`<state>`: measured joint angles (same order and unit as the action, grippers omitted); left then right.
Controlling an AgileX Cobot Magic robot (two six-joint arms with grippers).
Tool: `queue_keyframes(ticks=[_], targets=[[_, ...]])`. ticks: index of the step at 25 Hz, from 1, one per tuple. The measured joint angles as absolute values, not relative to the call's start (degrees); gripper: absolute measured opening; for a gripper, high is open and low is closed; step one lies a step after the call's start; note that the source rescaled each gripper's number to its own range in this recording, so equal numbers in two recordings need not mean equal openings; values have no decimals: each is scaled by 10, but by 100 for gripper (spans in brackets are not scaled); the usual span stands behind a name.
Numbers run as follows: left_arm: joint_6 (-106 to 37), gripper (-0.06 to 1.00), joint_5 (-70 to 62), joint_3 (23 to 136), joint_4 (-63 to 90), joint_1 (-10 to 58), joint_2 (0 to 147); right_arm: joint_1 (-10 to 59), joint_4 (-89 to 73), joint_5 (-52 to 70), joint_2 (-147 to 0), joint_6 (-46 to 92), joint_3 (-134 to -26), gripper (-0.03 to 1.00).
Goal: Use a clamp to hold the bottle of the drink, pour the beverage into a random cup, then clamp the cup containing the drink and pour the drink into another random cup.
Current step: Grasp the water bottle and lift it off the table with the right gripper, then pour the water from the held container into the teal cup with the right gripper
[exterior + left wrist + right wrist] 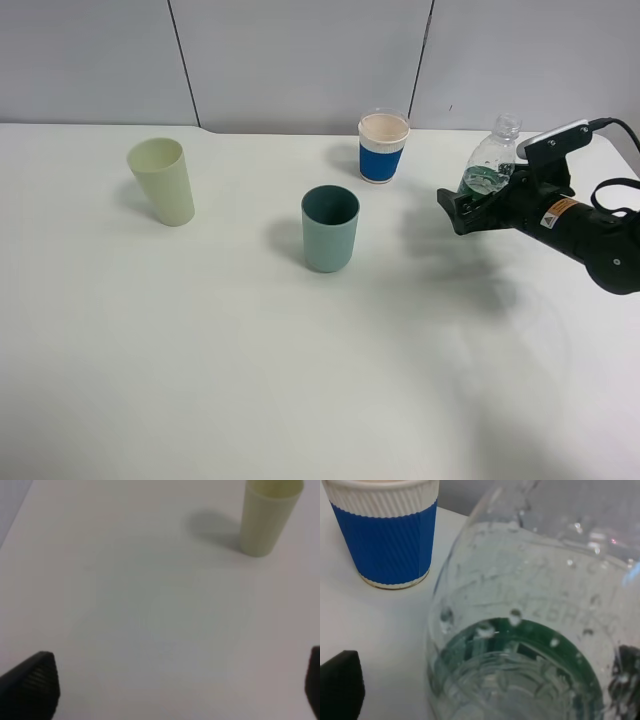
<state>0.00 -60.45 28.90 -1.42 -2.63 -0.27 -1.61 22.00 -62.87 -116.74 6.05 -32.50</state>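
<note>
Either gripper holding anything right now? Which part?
Left gripper: nothing, open. Right gripper straddles the bottle at its lower body, but it is still open, not clamped.

The right arm (590, 240) is matt black, built of thick rounded links that swell into a bulbous joint far behind the fingers. The right fingers (456, 206) are black and blocky. Just behind them an orange and white label (558, 212) sits on the wrist's side. Above and behind the fingers is a white, boxy camera housing (556, 135) on a black bracket. Thin black cables (610, 122) loop out behind it. The left fingers (35, 680) are black too; one tip has fine ribbing, while the other shows only as a dark sliver.
</note>
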Motion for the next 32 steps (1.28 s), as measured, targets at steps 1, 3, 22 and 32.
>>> queue_keyframes(ticks=[1,3,22,32], targets=[[0,100,-604,289,-14,-26,-3,-16,220,-629,-1167,60,-325,85],[0,100,-604,289,-14,-26,-3,-16,220,-629,-1167,54,-325,51],[0,100,-604,289,-14,-26,-3,8,271,-457,-1071,-78,-324,0],[0,100,-604,289,-14,-26,-3,36,273,-294,-909,-72,-322,0]])
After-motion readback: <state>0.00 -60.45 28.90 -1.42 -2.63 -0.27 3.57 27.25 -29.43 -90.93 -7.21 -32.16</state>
